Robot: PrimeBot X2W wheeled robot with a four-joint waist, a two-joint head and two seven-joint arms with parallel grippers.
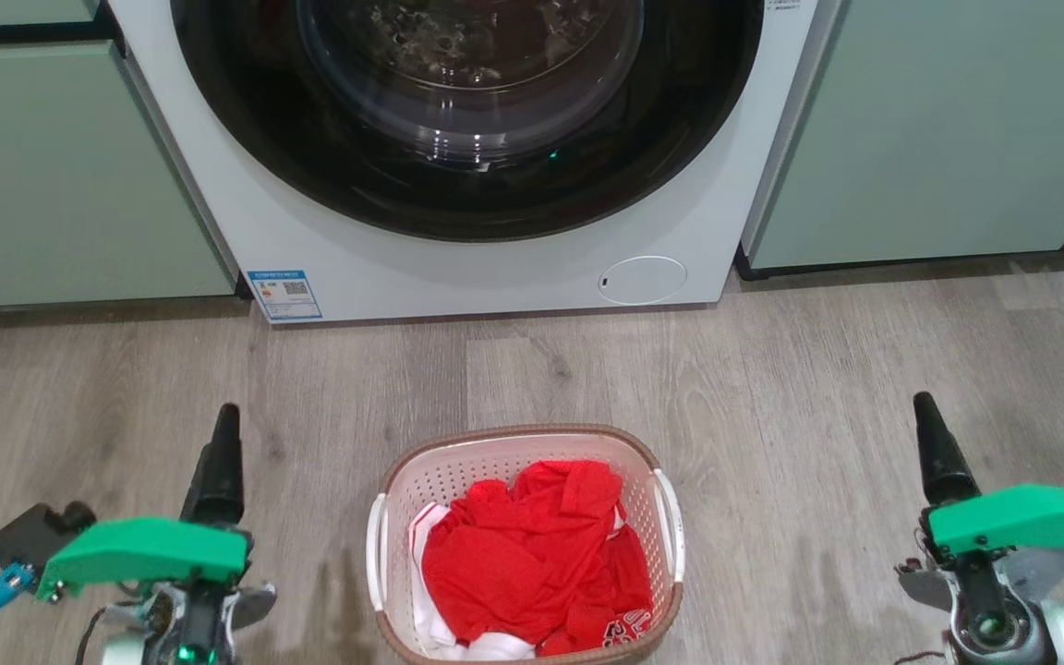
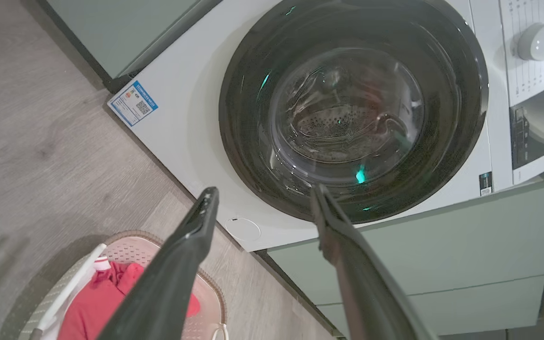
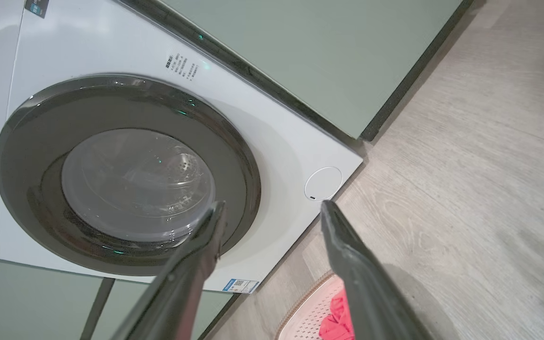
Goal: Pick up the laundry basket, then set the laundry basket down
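Centrally, the laundry basket of red clothes sits on the floor before the washing machine. Either side, the left hand and right hand flank it, fingers apart, holding nothing.

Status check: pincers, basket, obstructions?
Left pincer open, empty. Right pincer open, empty. Laundry basket on floor between them, red clothes inside, not gripped. Nothing blocking its handles.

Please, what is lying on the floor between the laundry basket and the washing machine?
Nothing lies there: the head view shows bare wood-look floor between the laundry basket and the washing machine.
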